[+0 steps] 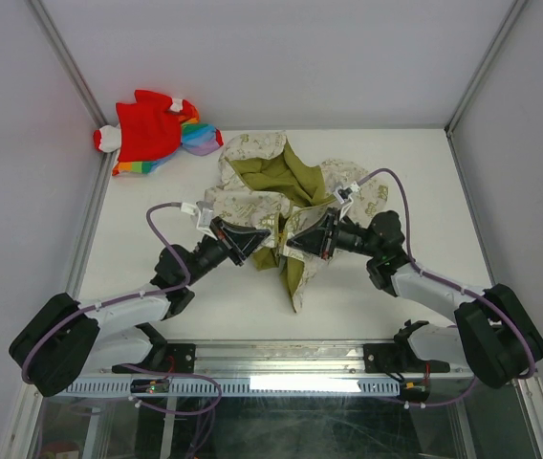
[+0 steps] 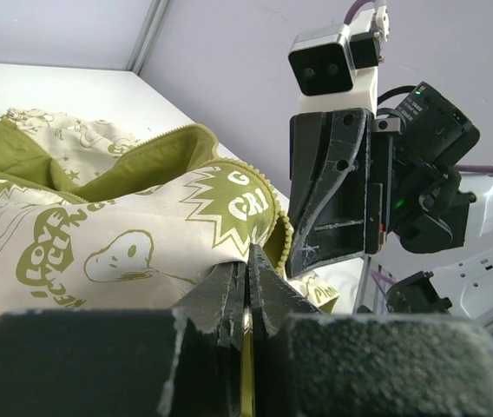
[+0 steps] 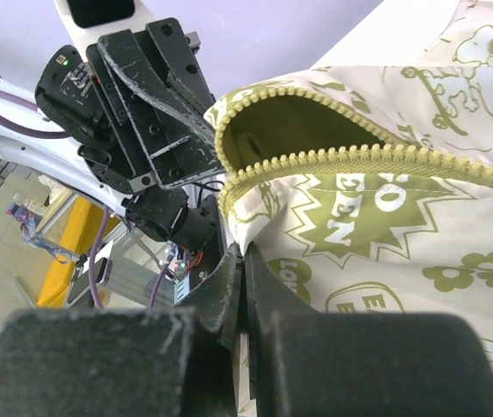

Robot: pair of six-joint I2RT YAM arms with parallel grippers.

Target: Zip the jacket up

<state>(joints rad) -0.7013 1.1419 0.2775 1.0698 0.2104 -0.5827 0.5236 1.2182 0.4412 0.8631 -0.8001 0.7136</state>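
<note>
Jacket (image 1: 264, 177) unzipped, both jaws apparently pinching it

The left arm (image 1: 123, 311) and the right arm (image 1: 439, 292) reach forward from their bases and bend inward, so the two wrists point at each other. The left gripper (image 1: 252, 241) and the right gripper (image 1: 293, 239) are raised and roughly level, tips facing, just beside one another. Each has its two fingers pressed close together, pinching an edge of the jacket (image 2: 125, 252) between them.
</note>
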